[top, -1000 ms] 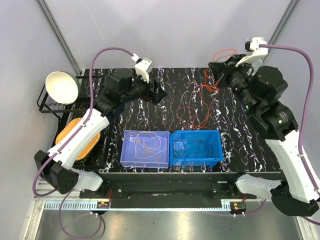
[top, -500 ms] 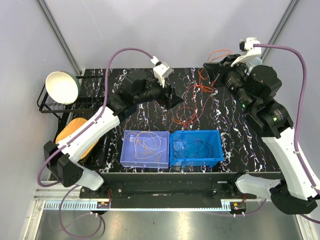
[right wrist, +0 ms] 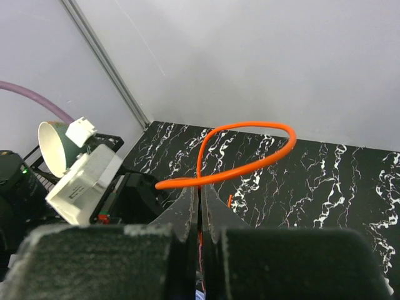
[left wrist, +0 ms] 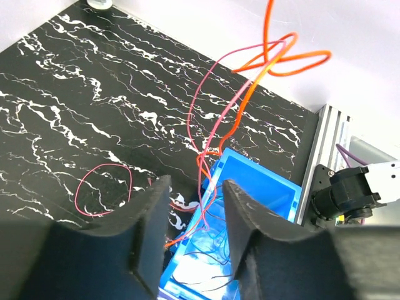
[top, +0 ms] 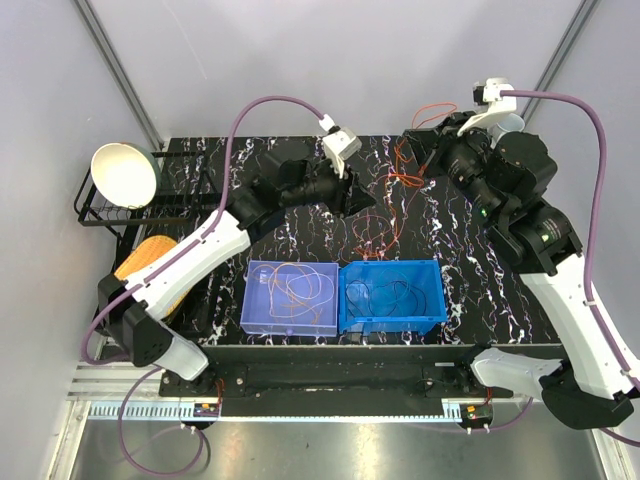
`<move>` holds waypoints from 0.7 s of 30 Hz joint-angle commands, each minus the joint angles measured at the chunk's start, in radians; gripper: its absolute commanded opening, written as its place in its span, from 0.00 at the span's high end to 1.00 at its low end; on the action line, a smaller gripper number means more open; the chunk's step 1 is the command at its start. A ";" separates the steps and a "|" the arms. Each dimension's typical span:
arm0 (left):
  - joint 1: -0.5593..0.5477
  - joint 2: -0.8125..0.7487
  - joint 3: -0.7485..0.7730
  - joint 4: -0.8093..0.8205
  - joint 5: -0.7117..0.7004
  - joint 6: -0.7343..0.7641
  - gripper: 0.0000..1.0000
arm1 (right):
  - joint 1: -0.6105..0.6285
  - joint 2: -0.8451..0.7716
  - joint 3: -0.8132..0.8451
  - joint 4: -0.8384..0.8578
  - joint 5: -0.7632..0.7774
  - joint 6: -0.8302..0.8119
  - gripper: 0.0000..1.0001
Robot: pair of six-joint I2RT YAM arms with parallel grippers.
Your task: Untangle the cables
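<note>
Top external view:
- Black marbled table (top: 480,270).
- Left gripper (top: 368,200) over mid-table; jaw state not readable here.
- Right gripper (top: 425,140) at the upper right, raised above the far edge.
- Cables (top: 402,177): orange and red strands hang from the right gripper to a loose tangle on the table just above the bins. More strands lie inside both bins.
- Light blue bin (top: 290,328) and dark blue bin (top: 392,322), side by side and touching at the lower centre.
- White bowl (top: 125,175) tilted on a black wire rack (top: 95,212) at the left.

Left wrist view:
- Left gripper (left wrist: 194,212): jaws apart, clamped on nothing.
- Thin red strands cross the gap; contact cannot be told.
- Orange cable (left wrist: 253,90) rises toward the top of the frame, looping at the upper right.
- Pink loop (left wrist: 75,192) lies flat on the table at the lower left.
- Dark blue bin (left wrist: 275,194) sits behind the fingers.

Right wrist view:
- Right gripper (right wrist: 200,203): jaws together, pinching the orange cable (right wrist: 250,124), which loops above the fingertips at frame centre.
- White bowl (right wrist: 53,147) at the left edge.
</note>
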 commanded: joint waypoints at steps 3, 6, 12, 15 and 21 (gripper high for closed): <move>-0.015 0.062 0.094 0.053 0.008 -0.005 0.66 | -0.002 -0.034 -0.007 0.050 -0.001 0.007 1.00; -0.016 0.077 0.113 0.063 0.008 -0.016 0.95 | -0.002 -0.043 -0.013 0.050 0.003 0.005 1.00; -0.004 0.053 0.114 0.028 -0.269 -0.011 1.00 | -0.003 -0.059 -0.021 0.043 0.022 -0.009 1.00; 0.063 0.052 0.116 -0.024 -0.360 -0.028 1.00 | -0.002 -0.069 -0.021 0.032 0.039 -0.019 1.00; 0.289 0.089 0.101 -0.119 -0.364 -0.126 1.00 | -0.003 -0.091 -0.028 0.024 0.065 -0.035 1.00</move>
